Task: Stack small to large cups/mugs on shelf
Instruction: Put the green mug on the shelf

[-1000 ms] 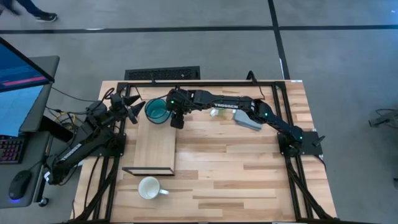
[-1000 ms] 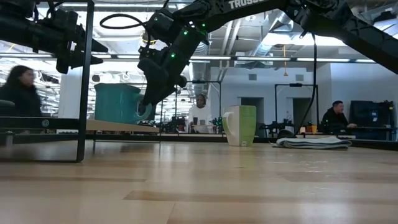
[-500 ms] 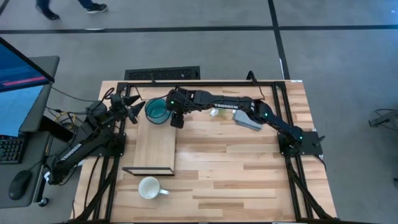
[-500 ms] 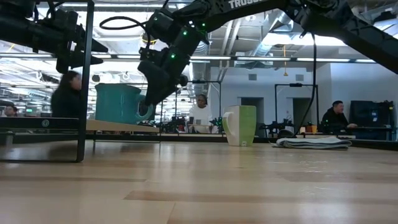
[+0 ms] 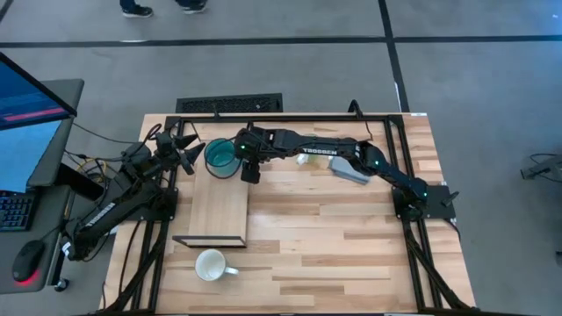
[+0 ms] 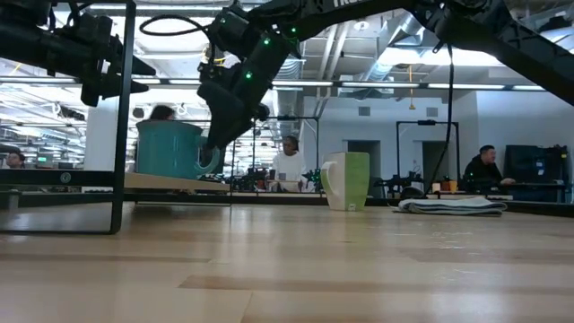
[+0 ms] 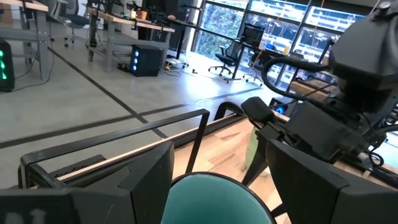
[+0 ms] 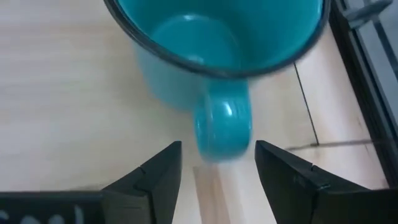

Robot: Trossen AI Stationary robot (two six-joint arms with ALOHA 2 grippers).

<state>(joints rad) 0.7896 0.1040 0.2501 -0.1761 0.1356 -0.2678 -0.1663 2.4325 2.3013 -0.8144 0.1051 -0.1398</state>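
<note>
With the teal mug (image 5: 221, 157) standing upright at the far end of the shelf (image 5: 217, 211), I count the first and largest piece as placed. My right gripper (image 8: 214, 165) hangs just beside its handle, fingers spread wide and holding nothing, the handle lying just ahead of the gap between them. My left gripper (image 5: 184, 149) waits at the table's far left edge, just beside the mug; its fingers stand apart with the teal rim showing between them, gripping nothing. Two pieces remain, in my judgement: the light green mug (image 6: 348, 180) stands on the table (image 5: 351, 237) near the far edge, and the white mug (image 5: 212, 264) sits near the front edge, past the shelf's framed end.
</note>
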